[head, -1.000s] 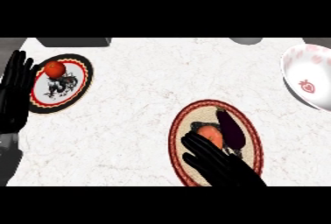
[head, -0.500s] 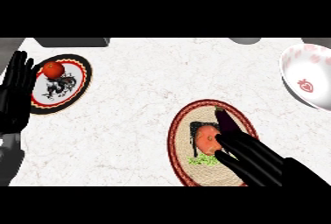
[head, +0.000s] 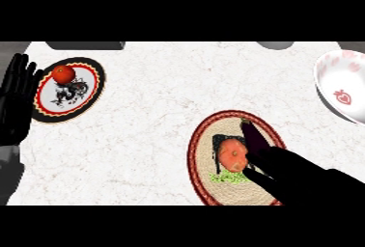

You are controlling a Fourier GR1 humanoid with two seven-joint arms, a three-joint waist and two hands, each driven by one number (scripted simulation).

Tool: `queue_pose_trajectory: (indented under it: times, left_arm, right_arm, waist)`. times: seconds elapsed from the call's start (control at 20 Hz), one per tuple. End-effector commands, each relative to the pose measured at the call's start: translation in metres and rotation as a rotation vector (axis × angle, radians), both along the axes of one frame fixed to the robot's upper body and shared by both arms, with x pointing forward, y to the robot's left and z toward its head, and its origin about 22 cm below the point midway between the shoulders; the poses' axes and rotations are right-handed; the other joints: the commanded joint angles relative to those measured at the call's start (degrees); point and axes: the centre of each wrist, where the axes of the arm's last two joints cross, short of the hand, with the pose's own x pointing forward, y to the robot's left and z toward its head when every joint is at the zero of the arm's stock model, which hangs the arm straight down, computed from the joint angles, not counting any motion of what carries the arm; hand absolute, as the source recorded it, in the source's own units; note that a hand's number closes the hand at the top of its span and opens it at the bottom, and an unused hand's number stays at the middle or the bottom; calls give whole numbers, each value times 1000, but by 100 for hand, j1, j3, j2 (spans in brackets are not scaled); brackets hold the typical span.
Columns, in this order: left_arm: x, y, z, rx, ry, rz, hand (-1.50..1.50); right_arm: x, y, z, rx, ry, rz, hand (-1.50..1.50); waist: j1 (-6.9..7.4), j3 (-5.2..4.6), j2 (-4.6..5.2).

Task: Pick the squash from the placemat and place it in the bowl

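I have the right hand [head: 299, 176] over the lower right part of the white marbled tabletop [head: 157, 125], lying across the right side of the oval woven placemat with the dark red rim [head: 203, 144]. The round orange squash [head: 232, 153] sits near the middle of that placemat, just left of my fingers [head: 255, 144], on a dark patch with some green under it. The hand is a black mass from here, so I cannot tell whether its fingers are apart or together, nor whether they touch the squash.

To do this grasp well, I judge I should bring the hand left until the squash lies between thumb and fingers, then curl round its widest part before lifting. A pinch at the edge could let a round thing roll away.

The white bowl with the red strawberry mark [head: 342, 91] waits at the right edge of the tabletop, well apart from the placemat. My left hand [head: 18, 96] rests open at the left edge, fingers straight, beside a round plate with a red and black rim [head: 91, 91] carrying a red tomato-like fruit [head: 63, 74]
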Motion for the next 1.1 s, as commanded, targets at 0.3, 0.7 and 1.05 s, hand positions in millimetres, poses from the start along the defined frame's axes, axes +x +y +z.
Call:
queue_pose_trajectory:
  times: [0.3, 0.7, 1.05]
  left_arm:
    - [-15, -3, -14, 2, 1, -10, 0]
    - [5, -10, -11, 0, 0, -7, 0]
    - [4, -14, -9, -2, 7, 10, 0]
  right_arm:
    - [21, 18, -21, -94, 51, -24, -150]
    - [49, 16, -44, -90, 97, -39, -150]
    - [80, -1, -78, -111, 77, -78, -150]
  waist:
    - [16, 11, -3]
    - [-27, 11, 1]
    - [-15, 14, 7]
